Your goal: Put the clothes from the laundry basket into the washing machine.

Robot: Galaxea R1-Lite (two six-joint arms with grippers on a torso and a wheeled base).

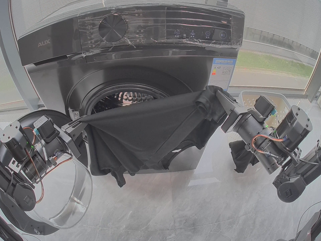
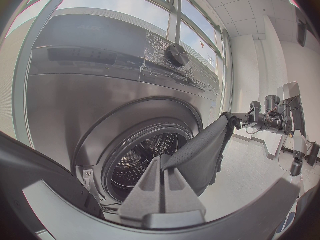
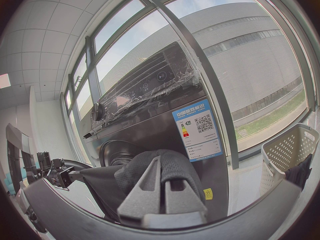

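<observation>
1. Black fabric, a shirt-like garment (image 1: pixel 143 131), hung stretched between the two claws across the front of the washing machine (image 1: pixel 57 81). It covered the lower part of the drum opening (image 1: pixel 125 99), and its loose tail drooped toward the floor.
2. The left gripper (image 1: pixel 77 124) was clamped on the garment's left corner, just beside the opening's left rim and above the swung-out door (image 1: pixel 72 201).
3. The right gripper (image 1: pixel 221 97) was pinched tight on a bunched right corner, off the machine's right edge. It was near the laundry basket (image 1: pixel 282 99), over whose near rim another dark piece (image 1: pixel 240 154) hung.
4. The step in hand looked like feeding the cloth into the drum. To do it well, both claws would probably need to draw toward each other so the span slackened. They would then rise a little so the hanging cloth cleared the opening's lower lip, and push in together.
5. Letting go seemed wise only once most of the cloth lay inside, since a tail left hanging out could foul the door seal.
</observation>
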